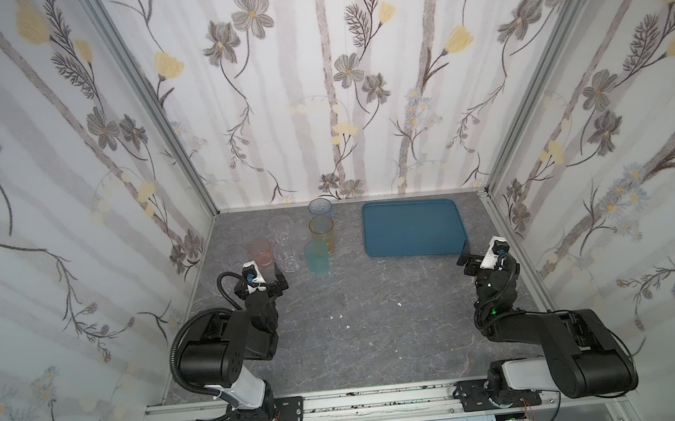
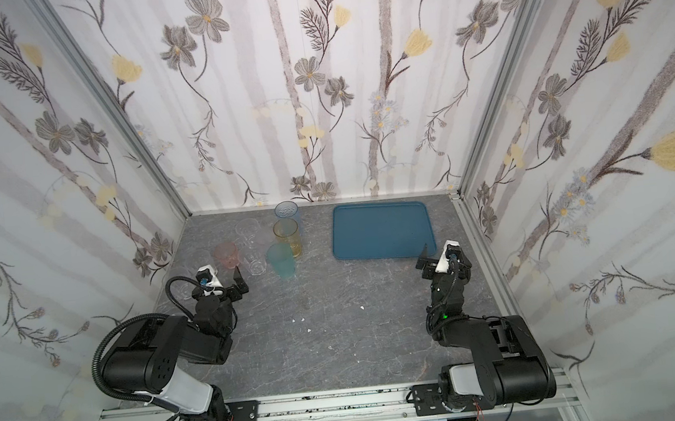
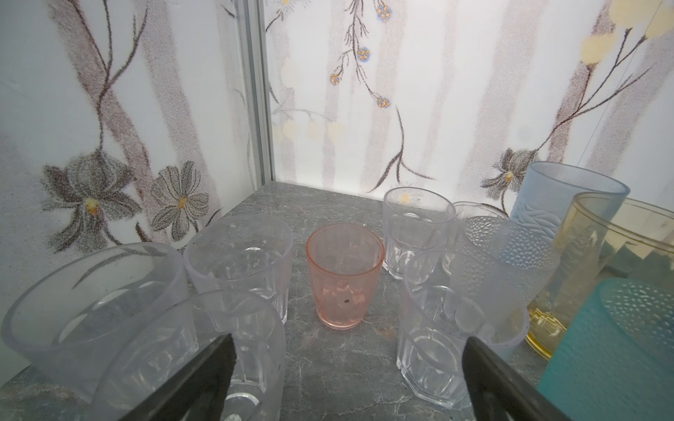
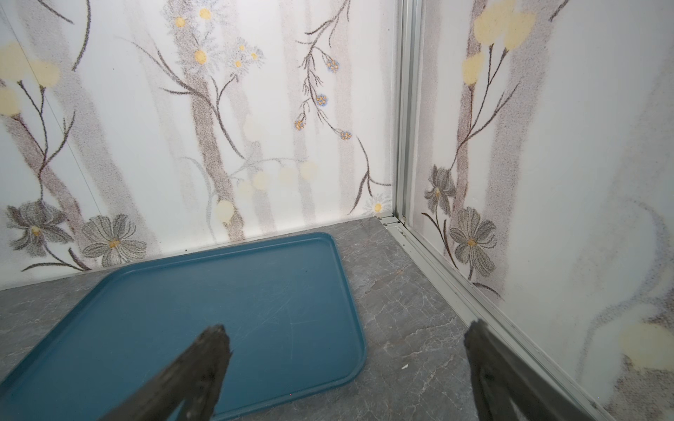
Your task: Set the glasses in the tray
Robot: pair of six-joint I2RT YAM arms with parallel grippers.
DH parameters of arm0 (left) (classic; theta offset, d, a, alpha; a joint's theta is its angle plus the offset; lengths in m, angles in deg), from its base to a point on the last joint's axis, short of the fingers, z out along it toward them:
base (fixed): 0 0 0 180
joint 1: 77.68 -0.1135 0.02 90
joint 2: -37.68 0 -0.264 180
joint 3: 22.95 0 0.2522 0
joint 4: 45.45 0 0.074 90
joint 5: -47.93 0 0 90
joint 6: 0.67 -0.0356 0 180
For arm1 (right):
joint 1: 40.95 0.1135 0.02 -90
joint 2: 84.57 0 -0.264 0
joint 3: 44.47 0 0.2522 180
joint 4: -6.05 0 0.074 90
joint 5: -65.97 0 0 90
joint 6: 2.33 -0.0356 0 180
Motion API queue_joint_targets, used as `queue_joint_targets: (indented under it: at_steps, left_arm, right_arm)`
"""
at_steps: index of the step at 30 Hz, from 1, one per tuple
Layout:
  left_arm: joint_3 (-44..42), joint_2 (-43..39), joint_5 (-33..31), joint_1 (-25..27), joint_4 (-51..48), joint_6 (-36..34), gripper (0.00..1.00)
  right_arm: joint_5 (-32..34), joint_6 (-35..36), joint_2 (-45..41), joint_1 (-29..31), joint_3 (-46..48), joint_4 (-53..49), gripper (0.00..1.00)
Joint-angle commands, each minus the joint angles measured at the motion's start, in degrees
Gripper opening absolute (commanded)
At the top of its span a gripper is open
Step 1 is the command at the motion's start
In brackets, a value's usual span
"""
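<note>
Reading directions in a top view, with 12 o'clock toward the rear wall. Locating the glasses [image 1: 280,230] at 11 o'clock on the table [image 1: 356,301], all standing upright in a tight cluster, several touching or just beside one another. Locating the tray [image 1: 412,230] at 1 o'clock, lying flat and holding nothing; judging the task as not yet started. Finding the left gripper [image 3: 349,338] at 10 o'clock, just in front of the cluster, jaws released wide and gripping nothing, facing the pink glass [image 3: 344,277] with clear faceted tumblers close on both sides. Finding the right gripper [image 4: 346,326] at 2 o'clock, jaws likewise released and empty, hovering at the near corner of the tray, one finger above the tray and one above bare table. Noting the teal glass [image 1: 317,257], the amber glass [image 1: 321,229] and the blue glass [image 1: 320,209] along the 3 o'clock edge of the cluster, nearest the tray. Expecting light, stiff, smooth-walled tumblers: probably slippery, easily tipped, possibly breakable. Advising a hold across the side wall at about mid-height, or one jaw inside the rim, straddling a single tumbler and avoiding contact with neighbours.
</note>
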Motion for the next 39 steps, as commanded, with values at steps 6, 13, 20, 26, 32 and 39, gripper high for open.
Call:
queue_joint_targets:
  at_steps: [6,13,20,26,32,39]
  left_arm:
    - [0.13,-0.14,0.07,0.04,0.98,-0.09,1.0]
    - [0.18,-0.14,0.03,-0.03,0.99,-0.1,1.0]
    - [0.14,-0.14,0.05,-0.1,0.97,-0.13,1.0]
    - [0.17,-0.1,0.03,-0.06,0.96,-0.09,1.0]
    - [0.18,-0.14,0.04,-0.11,0.94,-0.15,1.0]
    - [0.82,-0.09,-2.0,-0.63,-0.21,1.29,1.0]
  right_arm:
    - [0.83,0.01,0.23,0.06,-0.12,1.86,1.0]
    - [0.86,0.04,0.18,0.1,-0.11,1.81,1.0]
    - [0.82,0.02,0.18,0.06,-0.11,1.81,1.0]
    - [0.85,0.04,0.18,0.06,-0.15,1.87,1.0]
    - [0.8,0.04,0.18,0.05,-0.12,1.83,1.0]
    - [0.89,0.04,0.09,0.08,-0.07,1.9,1.0]
